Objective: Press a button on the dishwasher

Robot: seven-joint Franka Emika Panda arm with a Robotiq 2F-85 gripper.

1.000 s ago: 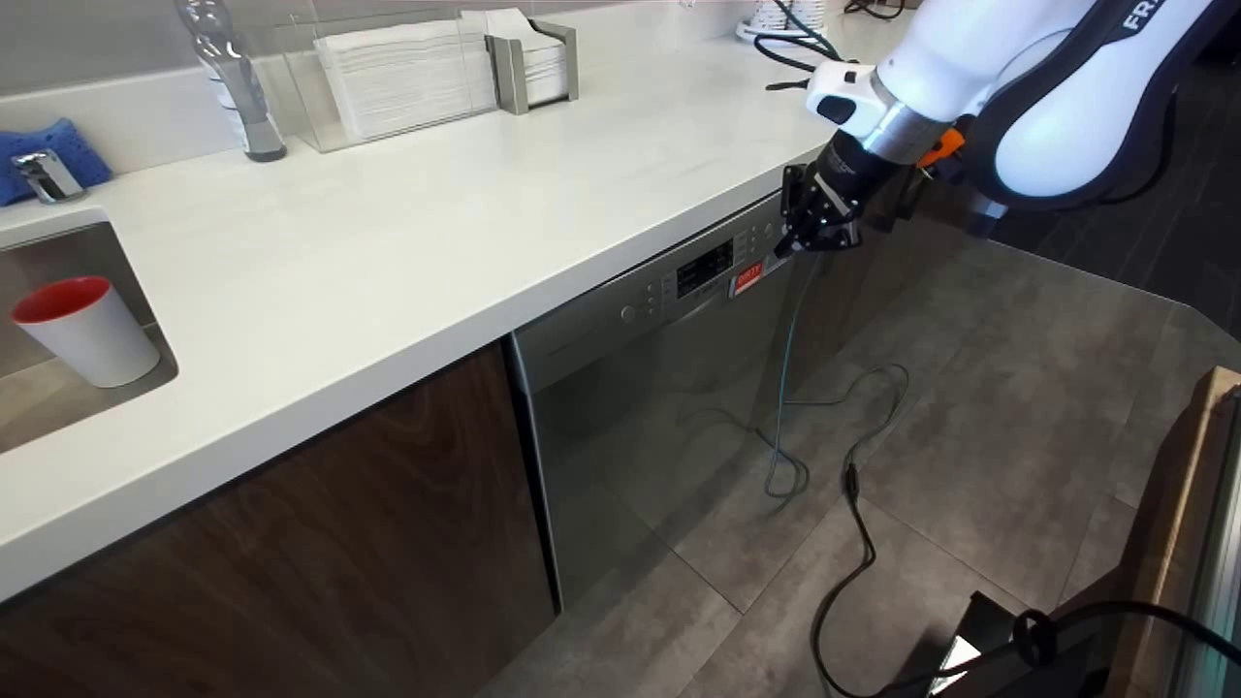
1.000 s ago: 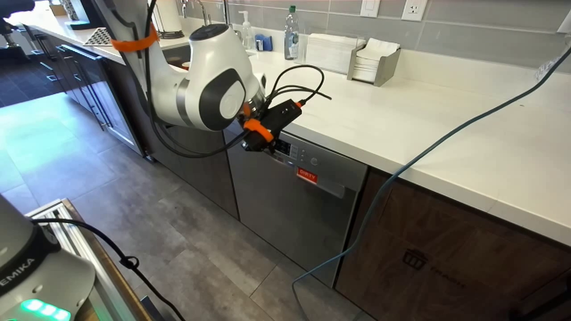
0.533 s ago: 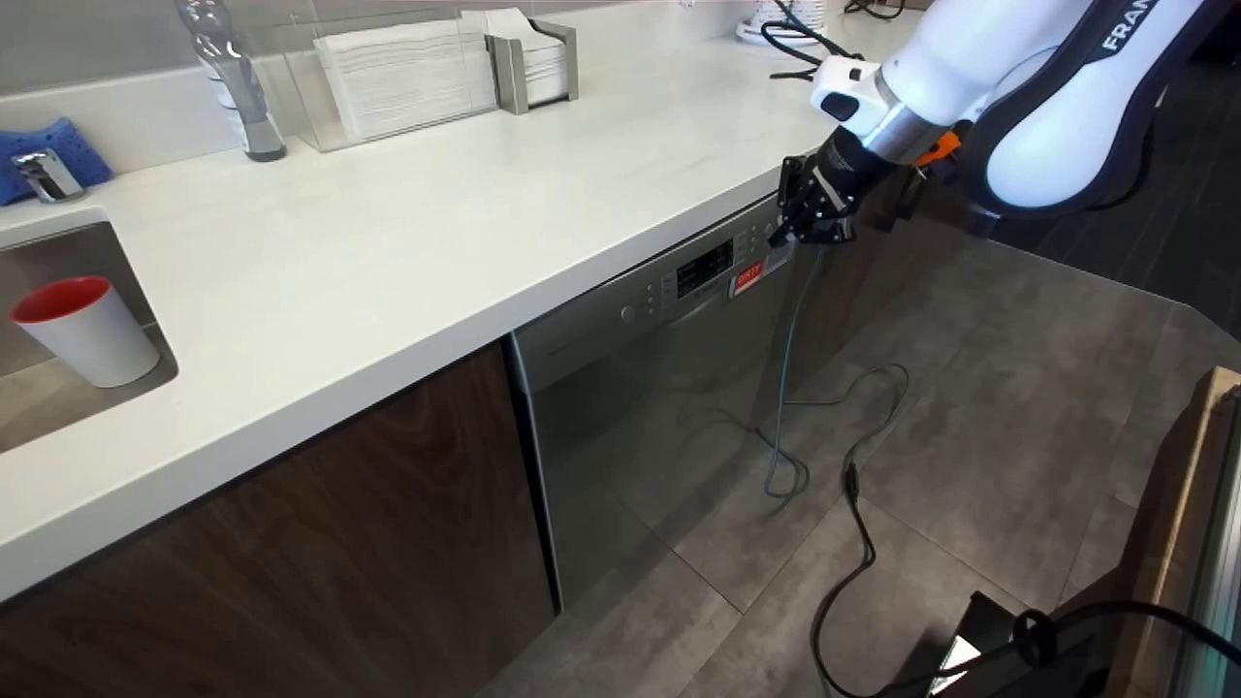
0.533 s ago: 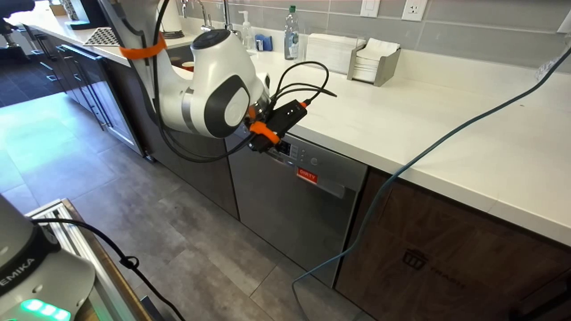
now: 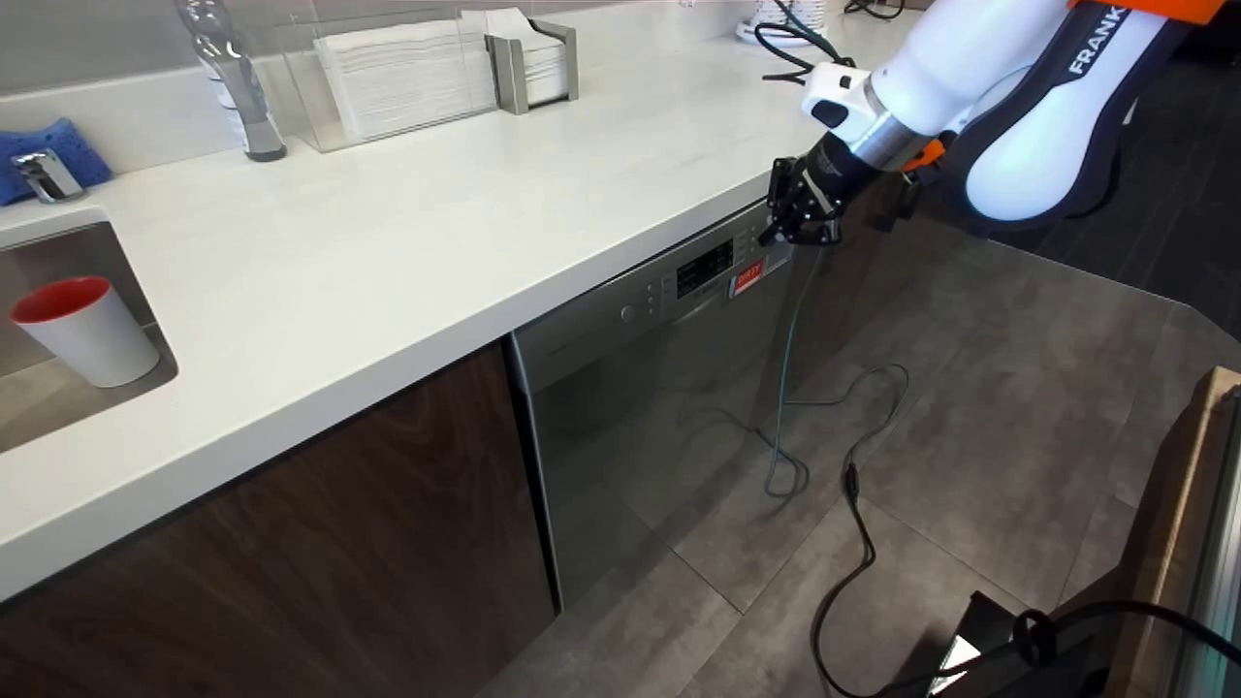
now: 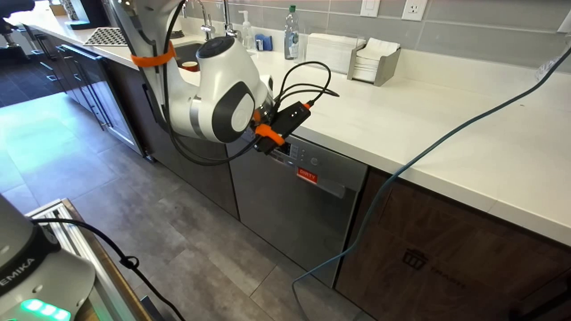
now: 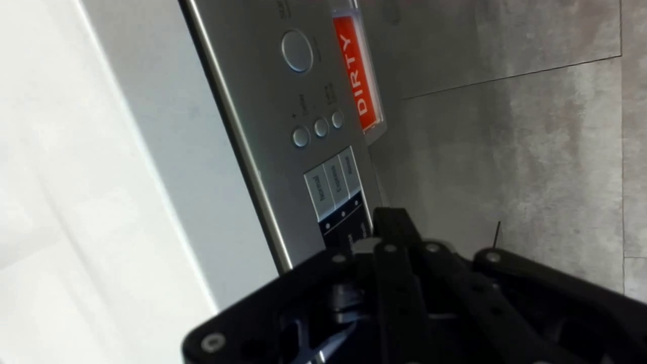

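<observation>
One dishwasher (image 5: 640, 436); its panel (image 7: 273, 126) lies near the tool (image 7: 397, 222).

The white arm (image 5: 955, 63) slanted down beside the front edge of the countertop (image 5: 436, 223), gripper (image 5: 766, 238) tilted just below it, fingers (image 7: 394, 225) together.

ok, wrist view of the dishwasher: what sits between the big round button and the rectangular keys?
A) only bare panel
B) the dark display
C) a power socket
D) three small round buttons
D: in the wrist view, three small round buttons stand in a row on the dishwasher, between the big round button and the rectangular keys.
</observation>
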